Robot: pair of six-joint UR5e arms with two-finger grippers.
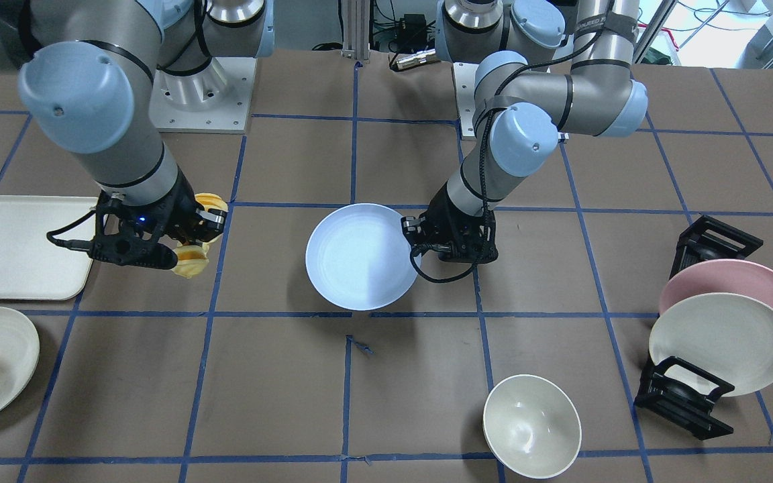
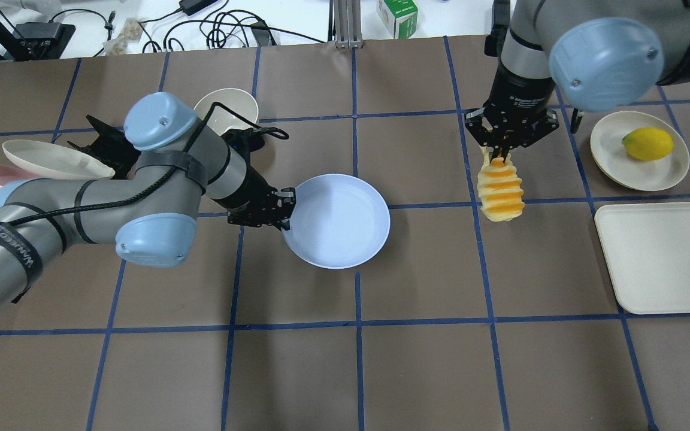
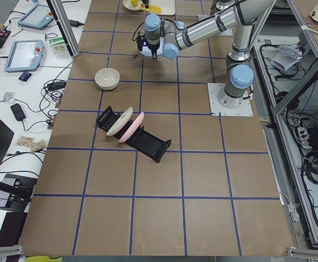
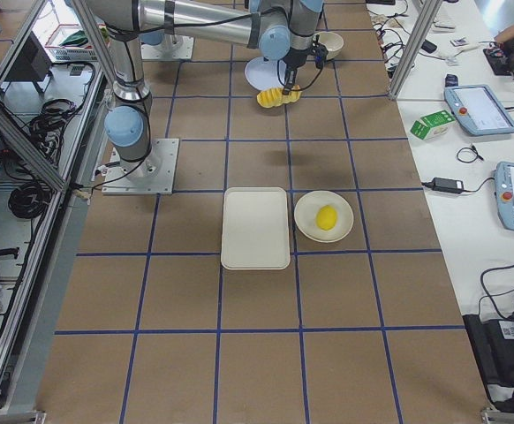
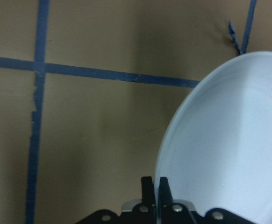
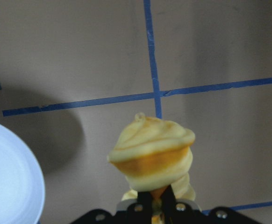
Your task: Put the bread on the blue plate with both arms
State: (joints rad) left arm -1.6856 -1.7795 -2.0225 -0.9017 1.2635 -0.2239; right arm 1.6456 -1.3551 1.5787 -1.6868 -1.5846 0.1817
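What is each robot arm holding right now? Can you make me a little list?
left end effector: shut on the rim of the blue plate
right end effector: shut on the middle of the bread
bread: hanging in the air, beside the plate, not over it
blue plate: empty
task: not done yet

Brown table (image 2: 417,371), blue tape grid (image 2: 357,323). White bench (image 4: 469,221) alongside: tablets (image 3: 23,54), green carton (image 4: 432,125). Aluminium frame (image 4: 18,132), wiring (image 3: 312,158) on pale floor.
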